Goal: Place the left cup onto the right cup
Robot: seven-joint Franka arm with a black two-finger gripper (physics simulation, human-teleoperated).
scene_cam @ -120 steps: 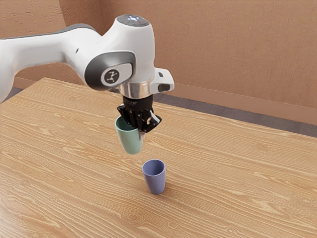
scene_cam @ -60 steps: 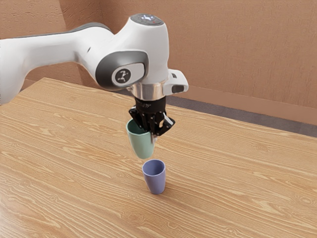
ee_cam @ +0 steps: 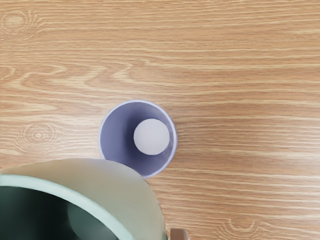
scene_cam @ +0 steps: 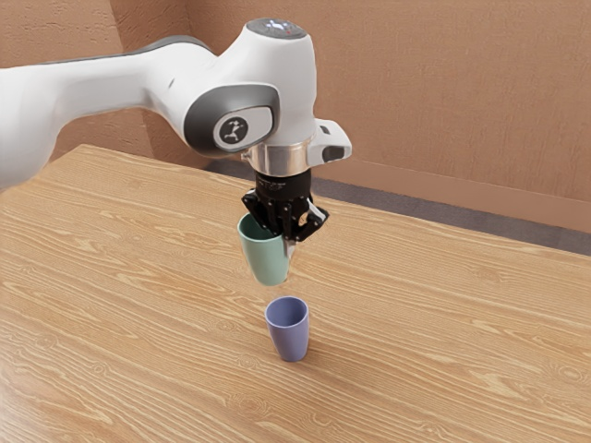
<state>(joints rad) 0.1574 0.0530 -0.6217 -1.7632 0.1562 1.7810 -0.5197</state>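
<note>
Over the last second your black two-finger gripper [scene_cam: 287, 233] has shifted toward the exterior view's right and risen slightly, carrying the pale green plastic cup [scene_cam: 264, 257]. Its fingers are nearly closed, pinching the rim wall. The cup hangs tilted in the air, above the upright purple plastic cup [scene_cam: 287, 329] on the wooden table [scene_cam: 462, 314] and slightly to the exterior view's left of it, not centred.
</note>
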